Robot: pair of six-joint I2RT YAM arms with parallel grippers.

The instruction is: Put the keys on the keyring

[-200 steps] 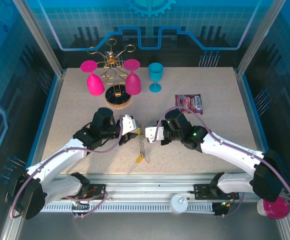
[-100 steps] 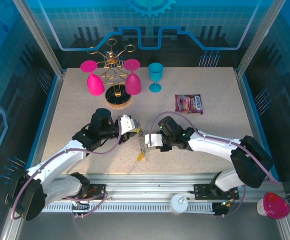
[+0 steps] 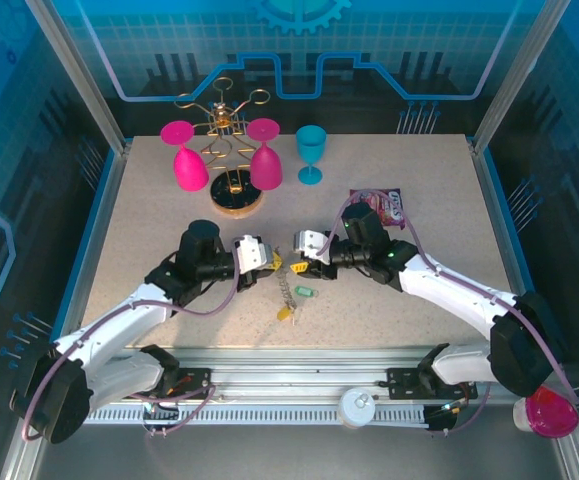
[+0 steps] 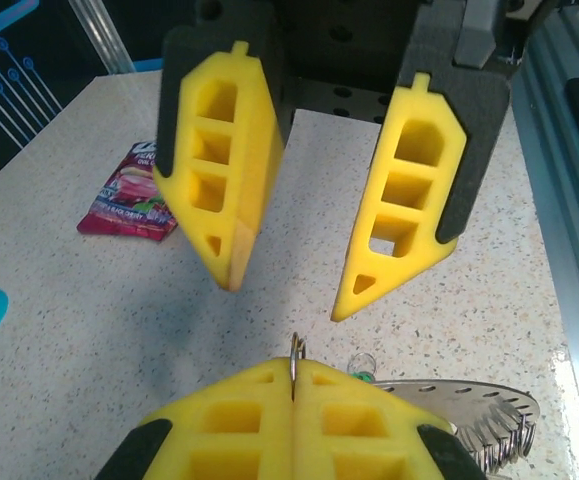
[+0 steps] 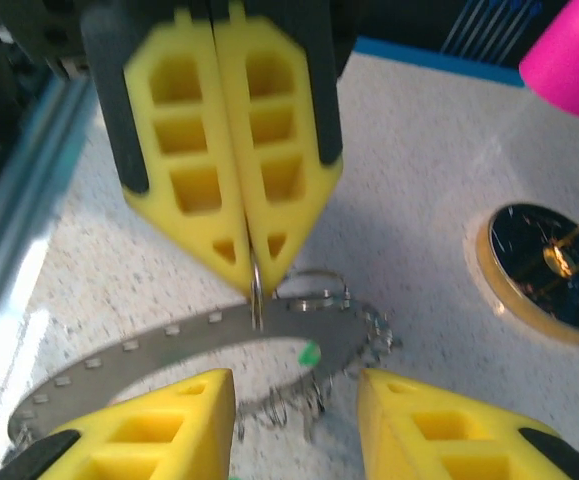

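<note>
My left gripper (image 3: 269,263) is shut on a thin wire loop (image 4: 295,352) of the keyring (image 5: 169,345), a grey metal band with small holes and coiled loops. The keyring hangs down from it (image 3: 287,288). A green key (image 3: 305,292) lies by the ring, with its green head beside the band (image 5: 311,352). A yellow-orange key (image 3: 284,313) rests at the ring's lower end. My right gripper (image 3: 298,258) faces the left one at close range, open, with nothing between its fingers (image 4: 409,190). The left gripper's shut fingertips (image 5: 231,255) sit level with my right gripper (image 5: 294,380).
A gold glass rack (image 3: 221,120) on a round wooden base (image 3: 236,202) holds two pink glasses at the back left. A teal goblet (image 3: 311,153) stands beside it. A snack packet (image 3: 381,207) lies behind the right arm. A pink cup (image 3: 549,415) sits beyond the front rail.
My right gripper has opened beside the hanging keyring, and a green key now shows beside the ring. The left gripper has held its place, still shut.
</note>
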